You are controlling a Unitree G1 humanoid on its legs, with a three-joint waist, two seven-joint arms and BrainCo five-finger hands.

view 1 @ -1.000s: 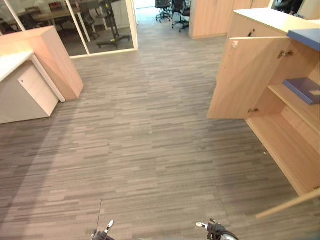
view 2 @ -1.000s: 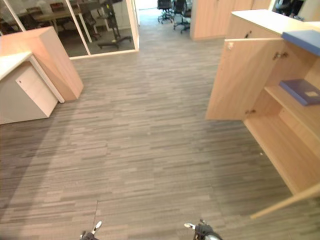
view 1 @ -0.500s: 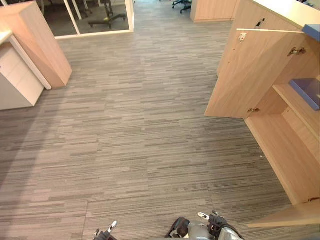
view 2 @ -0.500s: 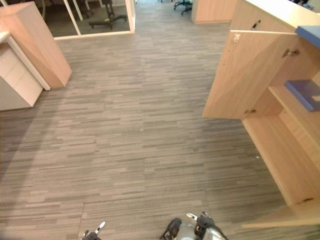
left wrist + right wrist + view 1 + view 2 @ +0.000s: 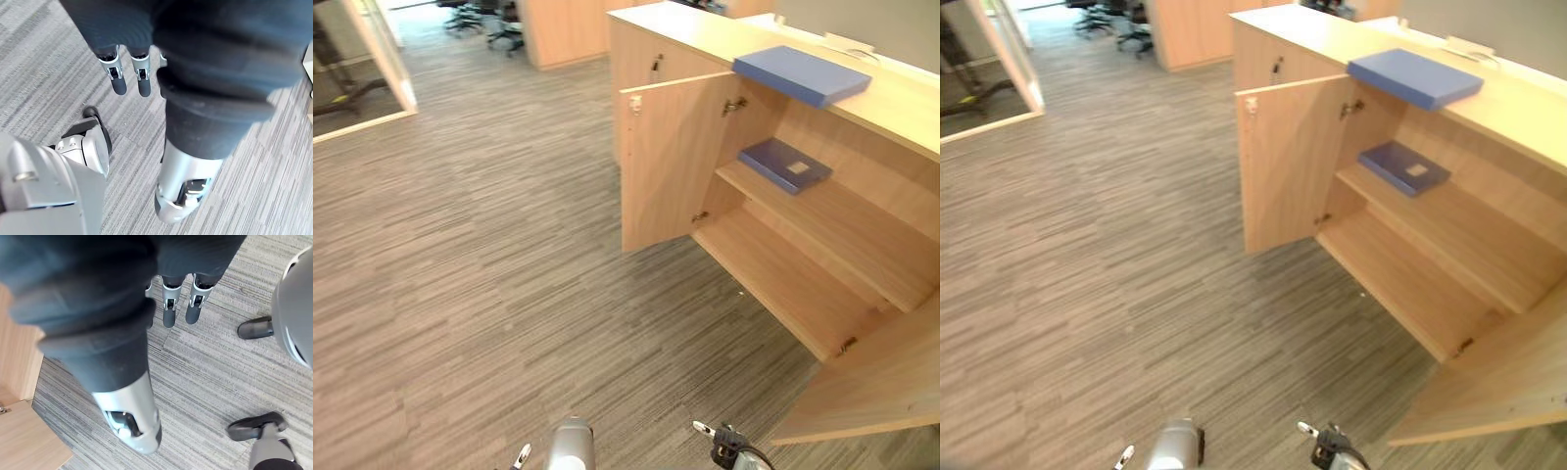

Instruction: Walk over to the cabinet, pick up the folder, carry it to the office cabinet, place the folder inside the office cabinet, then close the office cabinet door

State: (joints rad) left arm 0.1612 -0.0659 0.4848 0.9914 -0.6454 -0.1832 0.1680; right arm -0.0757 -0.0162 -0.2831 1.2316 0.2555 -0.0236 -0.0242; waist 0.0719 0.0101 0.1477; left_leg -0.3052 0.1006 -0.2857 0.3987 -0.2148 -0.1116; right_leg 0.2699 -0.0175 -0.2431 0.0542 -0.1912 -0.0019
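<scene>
Watching from the side, I judged the nearer door point(image 5: 871, 382) the first hazard: it swung well out over the carpet point(image 5: 489, 245) close to the robot's right side, and a careless step or arm swing toward the cabinet point(image 5: 783, 284) could have clipped it. The far door point(image 5: 666, 162) stood open too, narrowing the way in.

A second risk was choosing wrongly. Two blue folders were in sight: the upper folder point(image 5: 800, 74) lay flat on the cabinet's top with a corner at the front edge, and the lower folder point(image 5: 785, 164) rested flat on the middle shelf inside. Which one the job meant I could not tell. Either lay flush on wood, so fingers sliding in might have pushed it along instead of lifting it, and the upper one could have been nudged off its edge.

Neither folder was in the robot's grasp. The left hand point(image 5: 117, 76) hung low, fingers straight and loosely parted, pointing at the carpet, holding and touching nothing. The right hand point(image 5: 168, 303) hung the same way, slack and empty, well apart from the cabinet.
</scene>
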